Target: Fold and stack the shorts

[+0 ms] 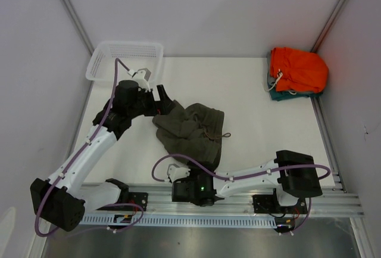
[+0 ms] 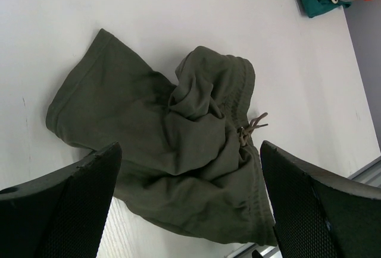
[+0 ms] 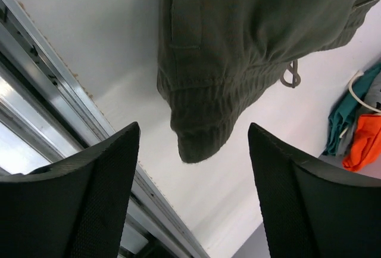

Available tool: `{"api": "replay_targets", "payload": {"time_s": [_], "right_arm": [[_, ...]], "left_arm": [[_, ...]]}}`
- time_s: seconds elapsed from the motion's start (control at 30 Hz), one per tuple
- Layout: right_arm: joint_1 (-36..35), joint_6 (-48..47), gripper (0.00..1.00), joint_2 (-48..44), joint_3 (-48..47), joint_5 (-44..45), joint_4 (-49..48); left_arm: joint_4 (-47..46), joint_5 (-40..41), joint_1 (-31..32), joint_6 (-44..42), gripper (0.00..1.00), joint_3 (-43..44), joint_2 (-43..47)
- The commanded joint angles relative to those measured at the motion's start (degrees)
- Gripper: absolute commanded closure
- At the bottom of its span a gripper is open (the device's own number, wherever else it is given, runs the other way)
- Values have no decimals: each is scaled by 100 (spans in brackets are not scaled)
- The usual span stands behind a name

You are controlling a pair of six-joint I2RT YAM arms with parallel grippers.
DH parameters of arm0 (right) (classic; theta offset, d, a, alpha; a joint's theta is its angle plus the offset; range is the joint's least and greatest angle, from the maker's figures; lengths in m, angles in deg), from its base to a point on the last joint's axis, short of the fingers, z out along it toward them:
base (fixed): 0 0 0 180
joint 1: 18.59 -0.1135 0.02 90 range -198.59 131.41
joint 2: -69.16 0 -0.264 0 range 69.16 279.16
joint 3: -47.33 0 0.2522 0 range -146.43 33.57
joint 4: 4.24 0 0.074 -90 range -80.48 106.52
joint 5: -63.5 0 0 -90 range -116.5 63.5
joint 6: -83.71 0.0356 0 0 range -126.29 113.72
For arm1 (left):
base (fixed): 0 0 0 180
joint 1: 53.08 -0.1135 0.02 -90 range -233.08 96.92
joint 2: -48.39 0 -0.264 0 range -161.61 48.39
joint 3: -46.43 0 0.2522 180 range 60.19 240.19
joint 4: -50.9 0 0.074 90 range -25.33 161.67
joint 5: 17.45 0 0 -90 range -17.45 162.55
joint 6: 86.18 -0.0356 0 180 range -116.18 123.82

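The olive-green shorts lie crumpled on the tabletop, toward its near edge, with the drawstring showing. The left hand hovers over them with its fingers apart, gripping nothing. The right hand is likewise spread and empty, just short of the cloth's near edge.

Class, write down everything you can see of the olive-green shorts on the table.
The olive-green shorts are dull, soft-looking cloth, crumpled and unfolded, lying on the white table near its front edge. One wide leg spreads flat; the ribbed elastic waistband is bunched, its thin drawstring knotted and loose. The left gripper and right gripper are open close by, holding nothing.
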Motion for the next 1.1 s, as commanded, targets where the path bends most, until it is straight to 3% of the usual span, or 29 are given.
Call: {"api": "replay_targets", "payload": {"time_s": [0.0, 0.1, 0.13, 0.17, 0.23, 0.27, 0.47, 0.63, 0.73, 0.87, 1.07], "right_arm": [[-10, 80, 27, -36, -80, 108, 252], [69, 54, 34, -71, -19, -42, 252], [86, 63, 41, -71, -10, -42, 243], [139, 80, 61, -62, -19, -33, 243], [192, 80, 82, -115, -54, -25, 199], [288, 80, 99, -228, -115, -25, 173], [1271, -25, 100, -1343, -545, -673, 50], [2850, -131, 100, -2494, -1081, -1430, 269], [3686, -227, 100, -2786, -1283, -1992, 340], [4312, -368, 100, -2805, -1503, -2397, 410], [4718, -421, 100, -2910, -1750, -2529, 507]], "left_arm": [[-134, -108, -27, -115, 1, -52, 170], [-134, -107, -27, -124, 1, -43, 178], [-125, -107, -36, -124, 1, -17, 170], [-125, -107, -36, -124, 1, -34, 178], [-116, -107, -36, -124, 1, -43, 161], [-108, -116, -36, -124, 1, -52, 161], [-90, -169, -36, -203, 1, -87, 257], [-151, -213, -36, -265, 1, -245, 634], [-651, -397, -36, -212, 1, -692, 1012], [-1477, -1249, 51, -168, 1, -1317, 1399], [-2285, -532, 964, -316, 1, -2134, 1611]]}}
